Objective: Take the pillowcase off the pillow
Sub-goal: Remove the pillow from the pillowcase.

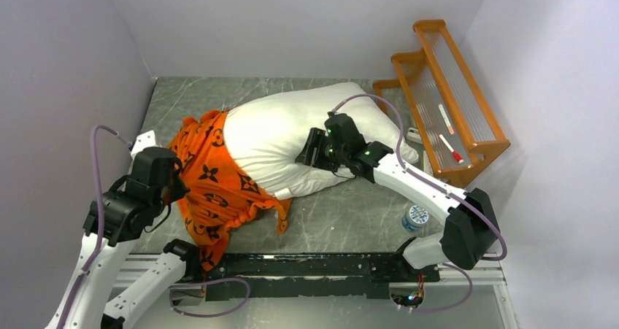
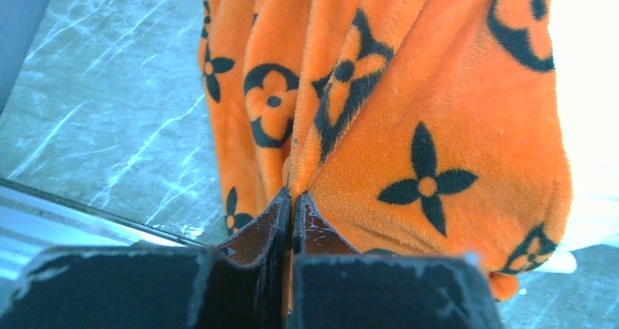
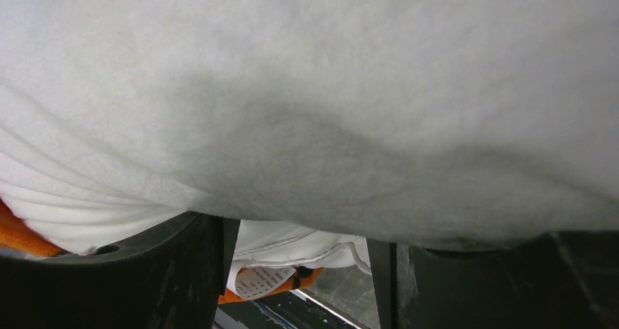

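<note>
The white pillow (image 1: 285, 136) lies across the middle of the table. The orange pillowcase (image 1: 219, 183) with dark flower motifs is bunched over its left end and trails toward the near edge. My left gripper (image 1: 175, 187) is shut on a fold of the pillowcase (image 2: 438, 125), with the jaws (image 2: 293, 198) closed tight on the orange fabric. My right gripper (image 1: 310, 154) rests on the pillow's near right side with its jaws apart. In the right wrist view the pillow (image 3: 306, 88) bulges over the open gripper (image 3: 299, 234), and a small white tag (image 3: 263, 279) shows below.
An orange wooden rack (image 1: 445, 88) stands at the right rear, holding a red-tipped pen (image 1: 450, 148). A plastic bottle (image 1: 416, 217) stands near the right arm's base. Grey walls close in on the left, back and right. The marble tabletop (image 2: 95, 117) shows beside the pillowcase.
</note>
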Controlling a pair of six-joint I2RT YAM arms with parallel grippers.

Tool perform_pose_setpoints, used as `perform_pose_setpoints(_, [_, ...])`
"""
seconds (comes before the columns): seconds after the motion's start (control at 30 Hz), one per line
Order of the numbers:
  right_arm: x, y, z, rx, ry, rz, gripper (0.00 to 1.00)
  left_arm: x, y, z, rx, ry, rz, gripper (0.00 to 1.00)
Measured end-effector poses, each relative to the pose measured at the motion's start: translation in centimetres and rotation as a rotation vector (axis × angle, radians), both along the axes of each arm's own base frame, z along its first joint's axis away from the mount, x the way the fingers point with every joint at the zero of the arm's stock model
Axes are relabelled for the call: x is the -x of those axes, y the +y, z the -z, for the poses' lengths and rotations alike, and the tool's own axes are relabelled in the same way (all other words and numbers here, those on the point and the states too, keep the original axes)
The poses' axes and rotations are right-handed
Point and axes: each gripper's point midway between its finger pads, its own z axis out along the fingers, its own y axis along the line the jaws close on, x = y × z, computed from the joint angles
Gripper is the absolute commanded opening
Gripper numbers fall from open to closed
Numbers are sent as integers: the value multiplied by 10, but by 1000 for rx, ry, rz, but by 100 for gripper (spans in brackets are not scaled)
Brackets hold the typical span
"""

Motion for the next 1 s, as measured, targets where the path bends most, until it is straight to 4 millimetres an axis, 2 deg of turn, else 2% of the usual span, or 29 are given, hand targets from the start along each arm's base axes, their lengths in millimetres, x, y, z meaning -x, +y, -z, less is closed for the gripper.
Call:
perform_pose_setpoints(0.07, [0, 1, -1, -4, 0, -2, 65, 1, 4, 2, -22, 18, -11, 5])
perform_pose_setpoints(0.1, [0, 1, -1, -5, 1, -4, 65, 2, 4, 4, -30, 25, -7, 11])
perform_pose_setpoints(0.17, [1, 1, -1, -5, 2, -5, 65, 1, 4, 9, -54, 46, 17, 37])
perform_pose_setpoints(0.2, [0, 1, -1, -4, 3, -5, 65, 1, 4, 11, -68, 55, 35, 45])
perform_pose_setpoints(0.3, [1, -3, 2, 1, 11, -4, 65, -2, 3, 9, -92, 46, 76, 61])
perform_pose_setpoints(0.43, [10, -6, 11, -9, 28, -21, 66, -18, -17, -10, -70, 0, 192, 68])
perform_pose_setpoints(0.57, [23, -9, 23, -18, 62, -43, 69, -43, -61, -28, 20, -46, 384, 71])
perform_pose_setpoints(0.7, [32, -10, 24, -42, 71, -67, 71, -58, -94, -25, 91, -40, 521, 72])
perform_pose_setpoints(0.73, [34, -11, 23, -50, 68, -70, 72, -63, -99, -21, 97, -26, 537, 72])
perform_pose_setpoints(0.77, [37, -12, 22, -58, 64, -73, 72, -68, -102, -18, 97, -15, 544, 68])
perform_pose_setpoints(0.83, [42, -15, 21, -70, 57, -72, 72, -78, -105, -9, 91, 8, 546, 22])
perform_pose_setpoints(0.87, [44, -18, 22, -73, 59, -69, 72, -83, -106, -2, 84, 23, 542, 8])
perform_pose_setpoints(0.9, [47, -20, 24, -74, 63, -67, 72, -87, -104, 7, 67, 46, 526, 5])
perform_pose_setpoints(1.0, [55, -26, 32, -66, 80, -62, 72, -93, -83, 31, -17, 117, 417, 5])
